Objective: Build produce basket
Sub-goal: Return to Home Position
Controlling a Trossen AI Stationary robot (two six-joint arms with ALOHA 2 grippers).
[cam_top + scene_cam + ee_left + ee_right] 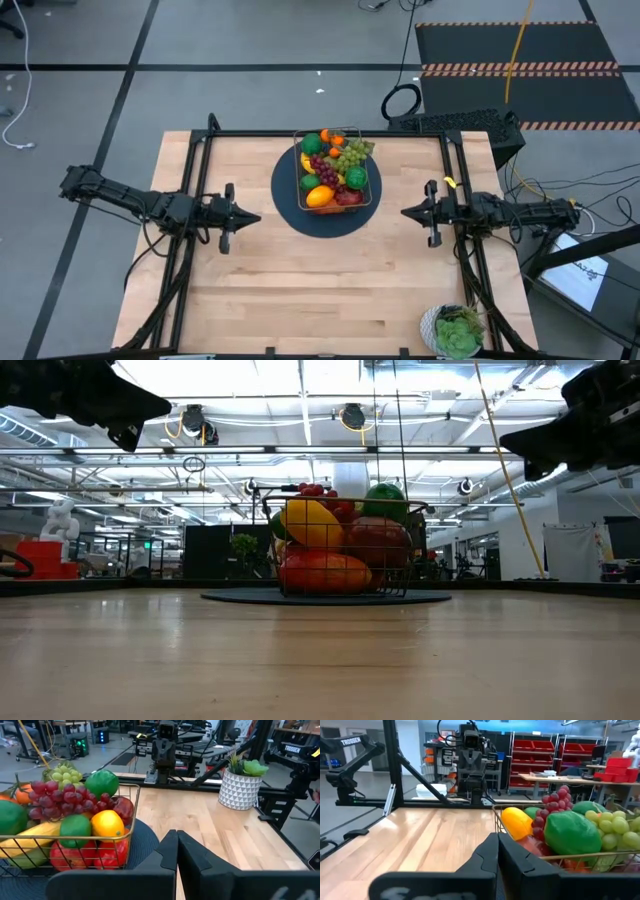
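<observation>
At the middle of the table [330, 290], the round mat [300, 218] is occupied by the basket [297, 170], in which the produce [335, 170] is heaped (grapes uppermost). Filling is judged finished; only parking is left. The left gripper [252, 218] and right gripper [408, 212] are held either side of it, jaws closed on nothing.

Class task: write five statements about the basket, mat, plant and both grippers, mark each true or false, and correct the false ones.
The basket stands on the round dark mat. True.
The left gripper holds a banana. False: it is shut and empty, apart from the mat.
A potted plant stands at a corner of the table, on the right arm's side. True.
Fruit lies loose on the bare table. False: all the produce in view is in the basket.
The right gripper reaches into the basket. False: it is shut, outside it.
</observation>
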